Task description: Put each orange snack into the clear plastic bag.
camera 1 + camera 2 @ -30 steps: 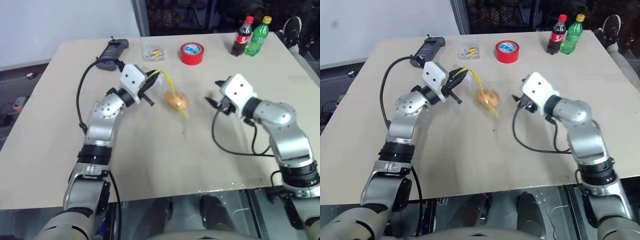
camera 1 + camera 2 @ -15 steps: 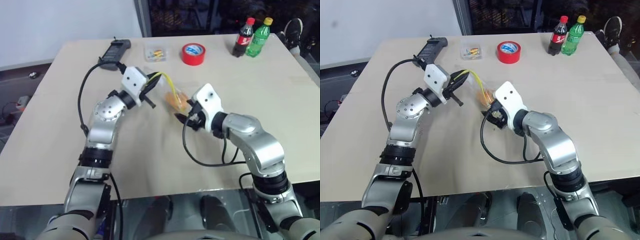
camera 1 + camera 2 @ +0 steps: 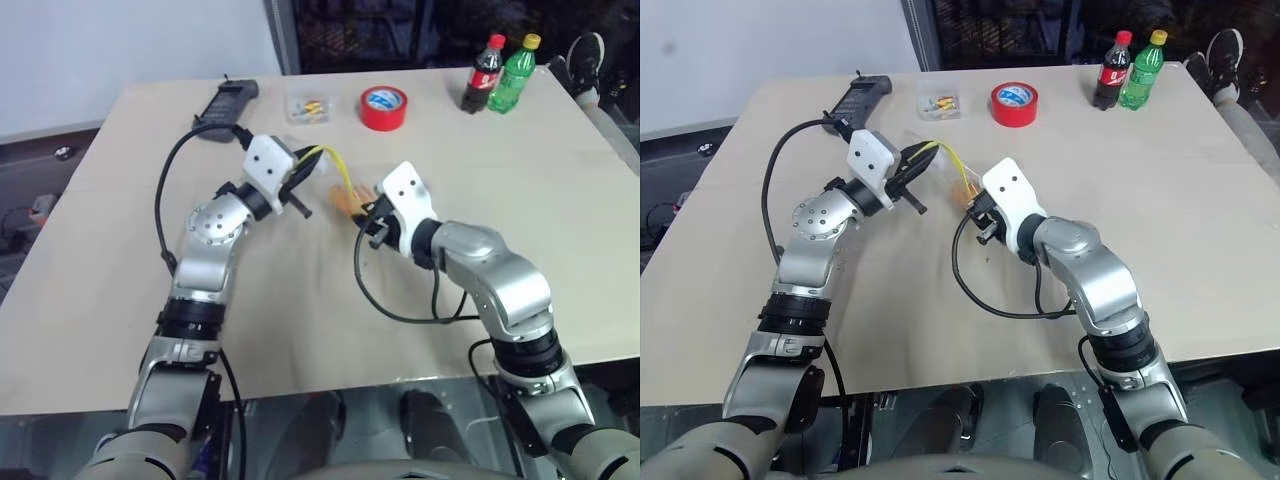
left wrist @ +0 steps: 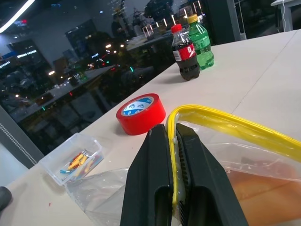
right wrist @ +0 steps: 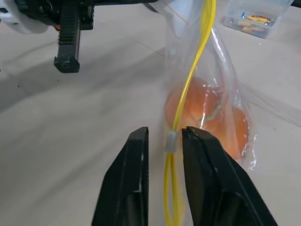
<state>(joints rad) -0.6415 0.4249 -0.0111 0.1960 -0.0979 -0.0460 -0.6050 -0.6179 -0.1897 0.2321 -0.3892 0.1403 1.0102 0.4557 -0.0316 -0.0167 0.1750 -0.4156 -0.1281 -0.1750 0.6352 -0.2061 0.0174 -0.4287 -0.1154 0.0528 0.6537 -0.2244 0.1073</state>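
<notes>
Both orange snacks (image 5: 207,120) sit inside clear plastic bag (image 5: 214,94), hanging just above table (image 3: 300,300) | left gripper (image 4: 172,141) pinched on yellow strip (image 4: 225,120) | right gripper (image 5: 164,141) narrowly parted around slider (image 5: 171,140), grip uncertain | bag light, floppy, slippery; snacks squashy | hold by stiff strip, not film

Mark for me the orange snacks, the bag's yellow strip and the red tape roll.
orange snacks (image 5: 207,113): right wrist view, on the orange mass inside the clear plastic bag.
yellow strip (image 4: 221,120): left wrist view, on the arched zip edge.
red tape roll (image 3: 384,107): left eye view, on its top face.
</notes>
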